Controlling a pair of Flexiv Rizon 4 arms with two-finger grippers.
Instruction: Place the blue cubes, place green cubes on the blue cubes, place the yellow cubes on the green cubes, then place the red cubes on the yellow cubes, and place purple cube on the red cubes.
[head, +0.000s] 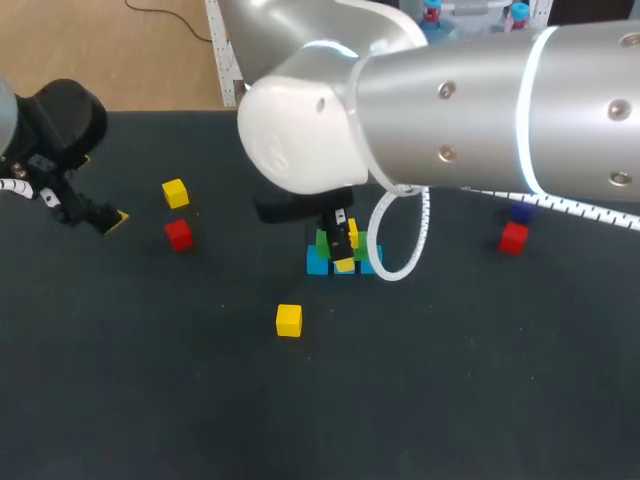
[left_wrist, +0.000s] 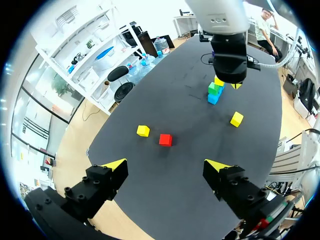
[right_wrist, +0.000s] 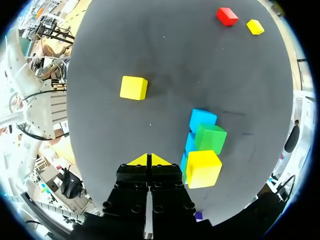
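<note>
The right gripper (right_wrist: 149, 160) was closed tip to tip on nothing, just beside the blue cubes (right_wrist: 202, 120). A green cube (right_wrist: 210, 138) sat on that row, and a yellow cube (right_wrist: 202, 168) sat raised over the middle of the row. The left gripper (left_wrist: 166, 167) stood wide open and empty, well apart from the row. Between it and the row lay a red cube (left_wrist: 165, 139) and a second yellow cube (left_wrist: 143, 131). A third yellow cube (left_wrist: 236, 119) lay near the row.

Table (head: 150, 400): dark, matte.
Middle: blue cubes (head: 318, 264) in a row.
My left: yellow cube (head: 175, 193), red cube (head: 178, 234) near it.
Front: lone yellow cube (head: 288, 320).
My right: second red cube (head: 513, 239); behind it I see a dark cube (head: 521, 212), possibly purple.
</note>
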